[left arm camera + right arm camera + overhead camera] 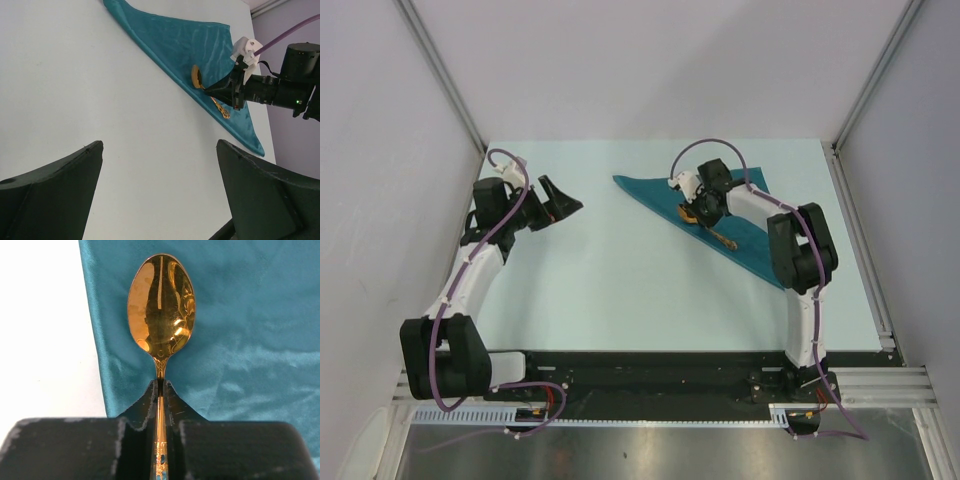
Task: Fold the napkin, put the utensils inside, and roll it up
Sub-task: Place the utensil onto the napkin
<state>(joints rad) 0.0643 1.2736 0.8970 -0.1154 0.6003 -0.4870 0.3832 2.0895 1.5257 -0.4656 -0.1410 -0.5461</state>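
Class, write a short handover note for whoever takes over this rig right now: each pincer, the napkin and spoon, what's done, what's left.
Left pincer: open, empty, over bare table.
Right pincer: shut on the gold spoon at its neck, with the bowl over the napkin near its edge.
Napkin: a teal triangle at the table's far right, so the fold looks done.
Left to do: release the spoon onto the napkin, then roll it up.

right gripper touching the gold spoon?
Touching. Right wrist view: the right gripper pinches the gold spoon by its handle, no gap showing on either side.
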